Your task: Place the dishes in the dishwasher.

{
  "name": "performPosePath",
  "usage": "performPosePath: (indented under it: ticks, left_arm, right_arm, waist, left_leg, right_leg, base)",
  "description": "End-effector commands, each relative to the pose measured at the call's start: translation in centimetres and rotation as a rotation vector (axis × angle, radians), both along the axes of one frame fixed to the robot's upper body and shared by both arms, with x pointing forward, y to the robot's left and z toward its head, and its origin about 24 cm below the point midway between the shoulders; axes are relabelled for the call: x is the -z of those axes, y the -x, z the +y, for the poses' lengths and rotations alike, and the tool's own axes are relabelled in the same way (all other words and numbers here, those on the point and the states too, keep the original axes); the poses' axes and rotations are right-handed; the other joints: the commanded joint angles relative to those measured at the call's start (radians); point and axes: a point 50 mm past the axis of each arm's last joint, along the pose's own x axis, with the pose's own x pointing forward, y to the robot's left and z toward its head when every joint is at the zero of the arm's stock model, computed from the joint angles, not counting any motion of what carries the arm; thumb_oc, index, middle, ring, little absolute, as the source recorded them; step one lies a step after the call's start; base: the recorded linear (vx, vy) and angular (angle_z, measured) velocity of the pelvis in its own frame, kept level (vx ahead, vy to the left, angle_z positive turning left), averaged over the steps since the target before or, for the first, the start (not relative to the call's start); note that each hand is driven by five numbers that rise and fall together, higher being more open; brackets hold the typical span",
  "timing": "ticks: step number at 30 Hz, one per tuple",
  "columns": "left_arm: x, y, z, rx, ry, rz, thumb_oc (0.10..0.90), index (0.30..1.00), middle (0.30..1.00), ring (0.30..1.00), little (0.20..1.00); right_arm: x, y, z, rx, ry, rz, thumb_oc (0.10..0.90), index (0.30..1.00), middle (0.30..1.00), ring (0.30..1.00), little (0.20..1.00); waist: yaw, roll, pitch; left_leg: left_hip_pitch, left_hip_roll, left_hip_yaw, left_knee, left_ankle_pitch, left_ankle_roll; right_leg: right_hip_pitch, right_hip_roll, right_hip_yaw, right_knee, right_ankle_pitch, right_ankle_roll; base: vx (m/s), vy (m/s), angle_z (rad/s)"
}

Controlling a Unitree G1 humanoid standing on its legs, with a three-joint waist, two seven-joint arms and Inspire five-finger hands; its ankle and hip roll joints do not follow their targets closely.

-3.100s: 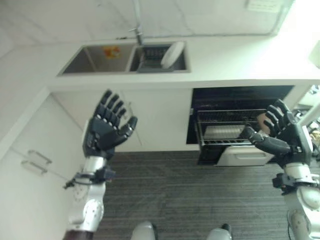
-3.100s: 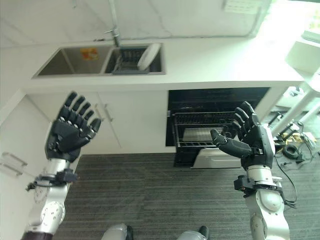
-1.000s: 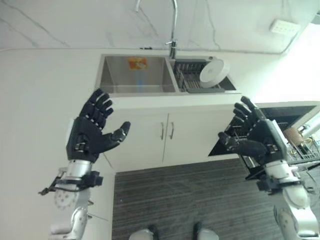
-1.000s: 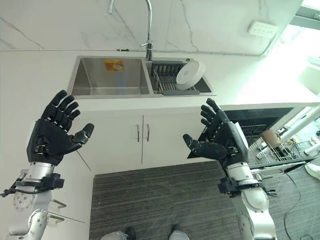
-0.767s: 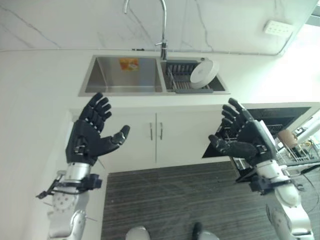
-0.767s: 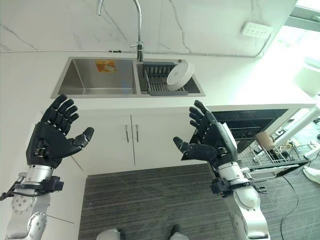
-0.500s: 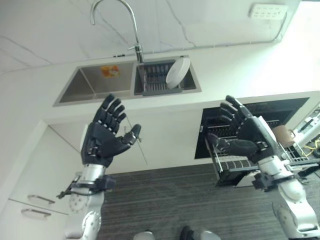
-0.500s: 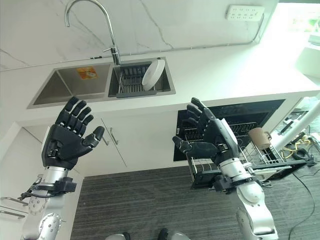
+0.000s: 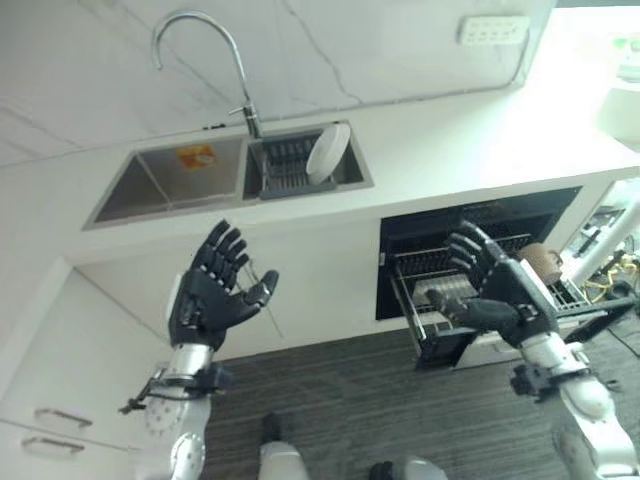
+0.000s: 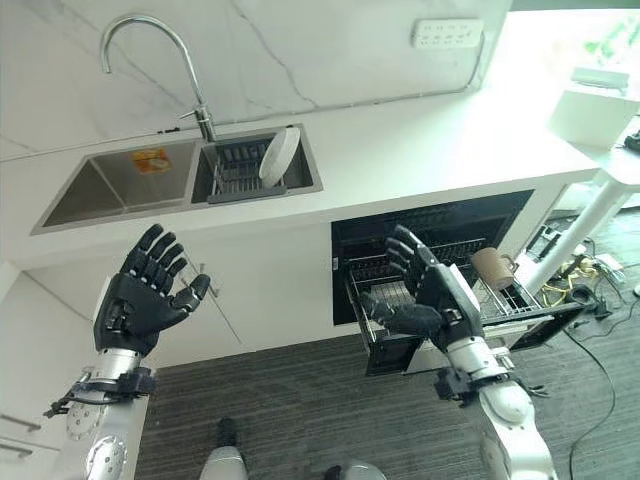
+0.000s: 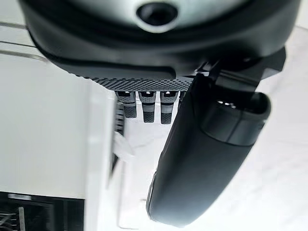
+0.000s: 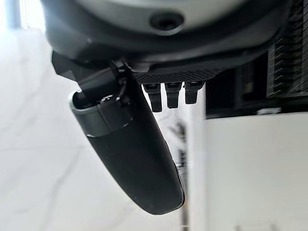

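Both hands, left hand (image 9: pixel 213 290) and right hand (image 9: pixel 495 290), spread open and empty; the plate (image 9: pixel 327 153) leans in the sink rack (image 9: pixel 285 166), so a clumsy grab could topple it.

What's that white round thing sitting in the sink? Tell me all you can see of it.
It is a white plate, round and smooth, looking like ceramic. It stands on edge, tilted, in a dark drying rack that fills the right basin of the steel sink, just right of the curved tap. Only the rack touches it. Each robot hand, left and right, is open and held well in front of the counter, far from the plate.
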Motion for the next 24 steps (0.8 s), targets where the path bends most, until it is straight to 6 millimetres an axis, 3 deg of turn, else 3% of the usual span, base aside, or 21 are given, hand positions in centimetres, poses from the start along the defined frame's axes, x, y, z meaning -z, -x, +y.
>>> performPosePath:
  ticks: [1, 5, 9, 15, 16, 17, 18, 19, 20, 22, 23, 24]
  left_arm:
    - [-7.5, -0.2, 0.5, 0.019, -0.130, -0.378, 0.800, 0.900, 0.900, 0.900, 0.900]
    - [-8.3, -0.5, 0.4, 0.044, -0.147, -0.407, 0.800, 0.900, 0.900, 0.900, 0.900]
    - [-9.8, -0.4, -0.4, 0.101, -0.240, -0.503, 0.800, 0.900, 0.900, 0.900, 0.900]
    - [-11.5, -0.2, -0.7, 0.121, -0.279, -0.597, 0.800, 0.900, 0.900, 0.900, 0.900]
    - [-11.8, -0.2, -0.8, 0.124, -0.285, -0.607, 0.800, 0.900, 0.900, 0.900, 0.900]
    - [-11.9, -0.2, -1.1, 0.139, -0.279, -0.608, 0.800, 0.900, 0.900, 0.900, 0.900]
    - [-11.9, -0.2, -1.1, 0.139, -0.279, -0.607, 0.800, 0.900, 0.900, 0.900, 0.900]
    - [-11.7, -0.2, -1.4, 0.142, -0.280, -0.600, 0.800, 0.900, 0.900, 0.900, 0.900]
    - [-11.6, -0.2, -1.5, 0.137, -0.281, -0.595, 0.800, 0.900, 0.900, 0.900, 0.900]
    - [-11.3, -0.2, -1.6, 0.121, -0.278, -0.580, 0.800, 0.900, 0.900, 0.900, 0.900]
    - [-11.3, -0.2, -1.4, 0.118, -0.268, -0.572, 0.800, 0.900, 0.900, 0.900, 0.900]
    - [-11.2, -0.1, -1.0, 0.124, -0.249, -0.567, 0.800, 0.900, 0.900, 0.900, 0.900]
  right_arm:
    - [-6.8, -0.6, 0.9, -0.055, -0.079, -0.383, 0.800, 0.900, 0.900, 0.900, 0.900]
    - [-6.9, -0.6, 1.2, -0.032, -0.089, -0.390, 0.800, 0.900, 0.900, 0.900, 0.900]
    - [-7.2, -0.7, 1.9, -0.033, -0.089, -0.421, 0.800, 0.900, 0.900, 0.900, 0.900]
    - [-7.3, -0.9, 2.2, 0.009, -0.086, -0.438, 0.800, 0.900, 0.900, 0.900, 0.900]
    - [-7.4, -0.8, 2.1, 0.034, -0.078, -0.443, 0.800, 0.900, 0.900, 0.900, 0.900]
    - [-7.4, -0.5, 2.2, 0.055, -0.073, -0.444, 0.800, 0.900, 0.900, 0.900, 0.900]
    - [-7.4, -0.5, 2.2, 0.056, -0.072, -0.444, 0.800, 0.900, 0.900, 0.900, 0.900]
    - [-7.2, -0.5, 2.5, 0.056, -0.064, -0.441, 0.800, 0.900, 0.900, 0.900, 0.900]
    - [-7.0, -0.5, 2.7, 0.051, -0.063, -0.440, 0.800, 0.900, 0.900, 0.900, 0.900]
    - [-6.9, -0.5, 2.8, 0.041, -0.055, -0.443, 0.800, 0.900, 0.900, 0.900, 0.900]
    - [-7.0, -0.4, 2.7, 0.035, -0.048, -0.454, 0.800, 0.900, 0.900, 0.900, 0.900]
    - [-7.2, -0.3, 2.6, 0.025, -0.040, -0.469, 0.800, 0.900, 0.900, 0.900, 0.900]
  waist:
    - [0.023, -0.028, -0.061]
    - [0.037, -0.029, -0.069]
    - [0.054, -0.035, -0.073]
    - [0.061, -0.043, -0.081]
    - [0.059, -0.039, -0.084]
    - [0.057, -0.021, -0.086]
    - [0.058, -0.023, -0.087]
    - [0.049, -0.008, -0.082]
    - [0.043, -0.007, -0.078]
    - [0.034, -0.015, -0.072]
    - [0.032, -0.024, -0.070]
    - [0.029, -0.037, -0.065]
  left_leg:
    - [0.061, -0.103, -0.005, 0.058, -0.077, -0.020]
    - [0.078, -0.141, -0.021, 0.058, -0.104, -0.006]
    - [0.102, -0.185, -0.042, 0.058, -0.134, 0.030]
    - [0.139, -0.238, -0.065, 0.058, -0.167, 0.092]
    - [0.152, -0.257, -0.081, 0.058, -0.177, 0.110]
    - [0.168, -0.276, -0.092, 0.058, -0.191, 0.139]
    - [0.166, -0.278, -0.090, 0.058, -0.190, 0.140]
    - [0.179, -0.283, -0.102, 0.058, -0.201, 0.154]
    - [0.185, -0.285, -0.100, 0.058, -0.205, 0.156]
    - [0.194, -0.286, -0.087, 0.058, -0.211, 0.150]
    - [0.196, -0.288, -0.085, 0.058, -0.212, 0.144]
    - [0.209, -0.295, -0.094, 0.058, -0.222, 0.139]
  right_leg:
    - [0.214, -0.038, 0.083, -0.238, 0.059, 0.094]
    - [0.239, -0.074, 0.075, -0.238, 0.062, 0.117]
    - [0.277, -0.114, 0.070, -0.238, 0.075, 0.152]
    - [0.318, -0.145, 0.071, -0.238, 0.199, 0.185]
    - [0.321, -0.150, 0.071, -0.214, 0.257, 0.185]
    - [0.265, -0.182, 0.074, 0.027, 0.343, 0.181]
    - [0.254, -0.186, 0.079, 0.042, 0.338, 0.182]
    - [0.195, -0.181, 0.095, 0.181, 0.365, 0.169]
    - [0.140, -0.178, 0.106, 0.231, 0.372, 0.163]
    - [0.077, -0.156, 0.092, 0.160, 0.334, 0.139]
    - [0.079, -0.137, 0.078, 0.072, 0.304, 0.136]
    - [0.089, -0.132, 0.070, -0.063, 0.317, 0.139]
  base:
    - [0.17, 0.164, 0.05]
    - [0.17, 0.152, 0.24]
    - [0.19, 0.161, 0.24]
    - [0.13, 0.132, 0.19]
    - [0.20, 0.344, 0.22]
    - [0.14, 0.299, 0.27]
    - [0.14, 0.318, 0.42]
    - [0.07, 0.145, 0.43]
    - [0.14, 0.151, 0.32]
    - [0.15, -0.039, 0.05]
    - [0.25, -0.208, -0.10]
    - [0.35, -0.363, -0.21]
